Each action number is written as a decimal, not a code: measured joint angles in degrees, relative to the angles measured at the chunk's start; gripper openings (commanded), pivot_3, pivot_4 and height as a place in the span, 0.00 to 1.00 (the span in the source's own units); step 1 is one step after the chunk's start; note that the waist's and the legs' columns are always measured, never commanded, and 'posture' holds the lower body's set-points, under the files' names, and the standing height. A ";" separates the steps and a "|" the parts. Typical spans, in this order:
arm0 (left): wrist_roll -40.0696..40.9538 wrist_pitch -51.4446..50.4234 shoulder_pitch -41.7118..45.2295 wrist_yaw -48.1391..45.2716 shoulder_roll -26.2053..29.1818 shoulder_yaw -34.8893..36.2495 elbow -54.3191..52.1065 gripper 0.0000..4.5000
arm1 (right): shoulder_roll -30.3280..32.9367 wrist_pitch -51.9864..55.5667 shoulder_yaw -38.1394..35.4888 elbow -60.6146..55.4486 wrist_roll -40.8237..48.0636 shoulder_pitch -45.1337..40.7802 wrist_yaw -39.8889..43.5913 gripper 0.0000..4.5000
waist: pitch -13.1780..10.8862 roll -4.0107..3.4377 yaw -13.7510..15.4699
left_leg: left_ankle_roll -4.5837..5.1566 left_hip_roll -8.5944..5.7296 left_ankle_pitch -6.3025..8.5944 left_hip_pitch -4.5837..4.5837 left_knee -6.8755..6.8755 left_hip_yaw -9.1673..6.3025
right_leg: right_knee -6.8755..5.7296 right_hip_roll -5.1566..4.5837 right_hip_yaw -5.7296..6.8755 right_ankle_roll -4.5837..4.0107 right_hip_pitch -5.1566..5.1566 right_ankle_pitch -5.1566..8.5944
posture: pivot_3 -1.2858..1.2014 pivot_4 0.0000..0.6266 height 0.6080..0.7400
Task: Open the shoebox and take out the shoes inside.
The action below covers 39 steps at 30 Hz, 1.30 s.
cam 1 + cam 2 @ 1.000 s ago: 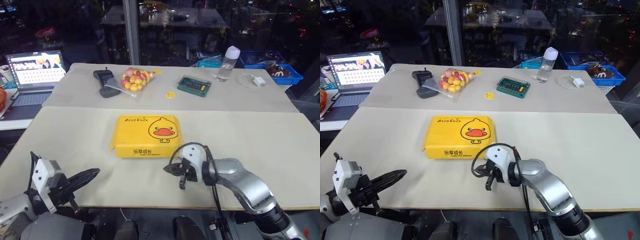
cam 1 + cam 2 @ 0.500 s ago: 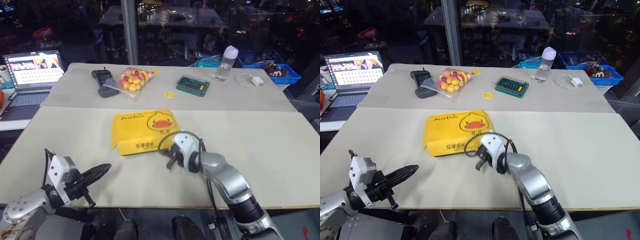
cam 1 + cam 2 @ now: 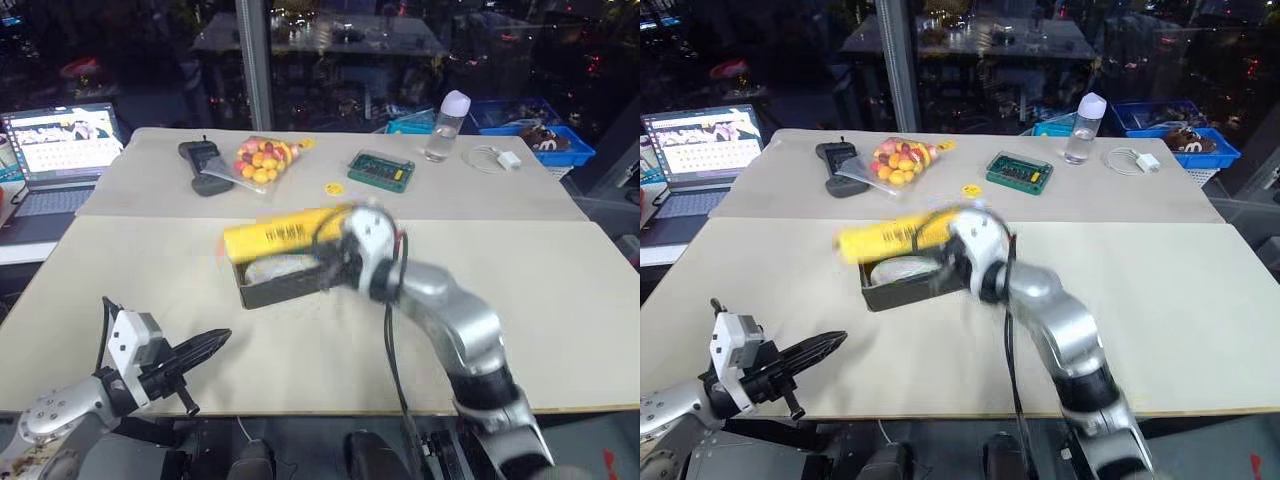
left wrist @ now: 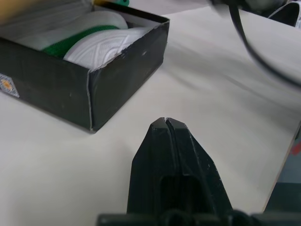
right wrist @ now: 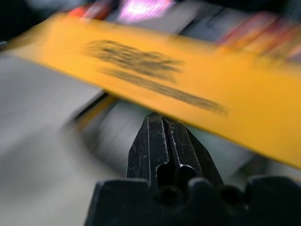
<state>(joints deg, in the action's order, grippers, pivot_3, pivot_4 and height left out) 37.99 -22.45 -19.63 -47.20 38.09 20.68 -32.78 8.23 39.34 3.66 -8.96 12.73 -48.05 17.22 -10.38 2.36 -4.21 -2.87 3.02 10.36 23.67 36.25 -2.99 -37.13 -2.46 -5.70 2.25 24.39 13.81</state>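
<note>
The shoebox (image 3: 285, 288) sits mid-table, its dark base on the surface. Its yellow lid (image 3: 280, 232) is tipped up at the near edge. Inside lie the shoes (image 4: 94, 40), showing pale soles and a strip of green. My right gripper (image 3: 328, 268) is shut, and its fingertips (image 5: 155, 120) sit under the raised lid's front edge with nothing between them. My left gripper (image 3: 215, 343) is shut and hangs low over the table's near left edge. It points toward the box's near corner (image 4: 91, 125), a short way from it.
A laptop stands on a separate surface to the left; on the far table lie a black controller (image 3: 200, 163), a bag of coloured balls (image 3: 262, 160), a small yellow disc (image 3: 333, 187), a green circuit board (image 3: 380, 170), a bottle (image 3: 443, 125) and a white charger (image 3: 497, 157). A blue basket (image 3: 550, 140) stands at the far right.
My right gripper has swept up and forward from the table in front of the box, and the lid's near edge has gone up with it, showing the shoes. The left gripper has stayed about where it was.
</note>
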 measured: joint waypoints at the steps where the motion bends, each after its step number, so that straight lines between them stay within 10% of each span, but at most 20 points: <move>1: -0.10 0.00 -0.12 0.02 -0.04 -0.14 -0.01 0.00 | -0.54 -3.05 -3.08 3.57 -0.39 -4.34 -2.96 0.01 | -0.02 -0.03 0.22 | 0.01 0.00 0.00 0.07 -0.01 -0.03 | 0.02 0.00 0.04 0.04 -0.01 0.02 | 0.52 0.24 0.81; 7: -0.15 -0.13 0.43 0.88 -0.10 -1.08 -0.04 0.00 | 3.22 -13.98 -9.57 13.82 -1.24 -15.72 -5.40 0.01 | 0.02 0.02 0.27 | 0.03 -0.02 0.05 0.17 -0.33 0.02 | 0.13 -0.08 0.05 0.16 0.00 -0.02 | 0.52 0.24 0.81; 17: -0.34 -0.15 -0.64 0.98 0.25 -1.79 -0.16 0.00 | 14.75 -7.81 5.39 12.84 0.43 -8.49 21.15 0.01 | -0.23 -0.37 0.07 | 0.08 -0.01 0.06 0.13 -0.33 0.02 | 0.00 -0.05 0.06 0.39 0.09 0.20 | 0.52 0.24 0.81; 30: -1.28 -0.13 0.01 0.04 0.56 -4.59 -0.45 0.00 | 13.36 -16.55 24.94 31.98 -6.62 -18.96 49.01 0.99 | -0.24 -0.39 0.14 | 0.08 0.01 0.03 -0.02 -0.27 0.00 | -0.05 -0.02 0.09 0.37 -0.01 0.16 | 0.52 0.24 0.81; 39: -1.86 -0.07 -1.01 0.63 -0.30 -5.17 -1.64 0.00 | 6.14 -28.55 24.20 56.76 -12.60 -24.42 50.97 0.99 | -0.24 -0.39 -0.16 | 0.08 0.02 0.03 -0.07 -0.31 -0.01 | -0.07 -0.01 0.10 0.19 -0.03 0.06 | 0.52 0.24 0.81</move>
<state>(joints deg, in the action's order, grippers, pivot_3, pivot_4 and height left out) 36.12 -22.51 -20.64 -46.56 37.79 15.52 -34.42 14.37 10.79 27.86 47.80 0.12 -72.47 68.19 -10.62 1.97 -4.37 -2.79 3.04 10.38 23.60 35.93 -3.00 -37.20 -2.47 -5.59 2.44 24.36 13.86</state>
